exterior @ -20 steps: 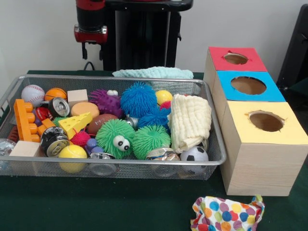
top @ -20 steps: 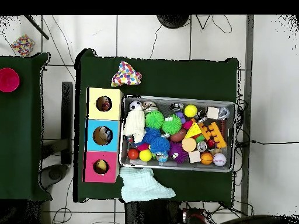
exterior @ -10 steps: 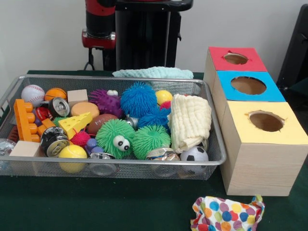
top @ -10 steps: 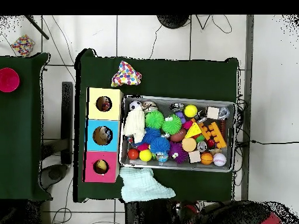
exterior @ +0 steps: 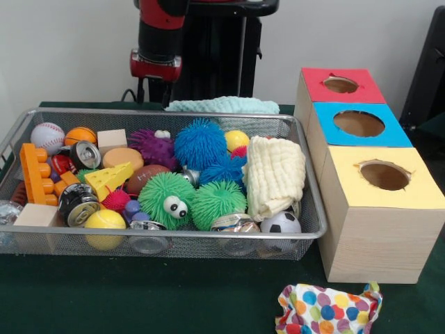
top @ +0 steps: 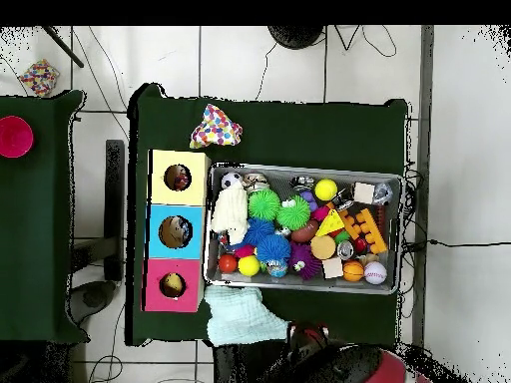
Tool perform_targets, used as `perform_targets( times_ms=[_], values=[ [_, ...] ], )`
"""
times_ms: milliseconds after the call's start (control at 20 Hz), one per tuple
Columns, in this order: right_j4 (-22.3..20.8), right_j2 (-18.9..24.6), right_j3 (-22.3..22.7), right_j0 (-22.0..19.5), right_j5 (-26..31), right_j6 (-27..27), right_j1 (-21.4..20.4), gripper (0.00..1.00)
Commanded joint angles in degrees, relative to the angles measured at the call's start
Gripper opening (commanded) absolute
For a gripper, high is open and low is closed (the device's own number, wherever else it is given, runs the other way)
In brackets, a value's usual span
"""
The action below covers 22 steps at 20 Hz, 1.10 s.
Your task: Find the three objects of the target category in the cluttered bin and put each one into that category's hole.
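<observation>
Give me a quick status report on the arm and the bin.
Gripper behind the bin's far rim, empty, fingers wide open. Bin packed full, nothing lifted. Three box holes clear: red, blue, yellow. Cream cloth drapes over toys.

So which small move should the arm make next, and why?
Probably to the right, toward the mint cloth behind the wire bin: the gripper hangs behind its far rim, over none of the toys, beside the mint cloth.
</observation>
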Motion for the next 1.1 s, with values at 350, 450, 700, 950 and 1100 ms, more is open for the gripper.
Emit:
perform_targets(
  times_ms=[350, 450, 700, 950, 1100],
  values=[
    [12.89, 6.43, -8.42, 9.63, 13.34, 13.95, -5.64, 1.00],
    [13.47, 6.54, -8.74, 10.34, 13.94, 13.92, -6.00, 1.00],
    [14.59, 6.30, -9.79, 11.61, 14.77, 13.51, -6.15, 1.00],
    [16.38, 5.57, -13.08, 13.34, 14.63, 13.08, -2.98, 1.00],
    [17.64, 5.27, -15.69, 14.58, 16.61, 11.99, -1.48, 1.00]
  ],
)
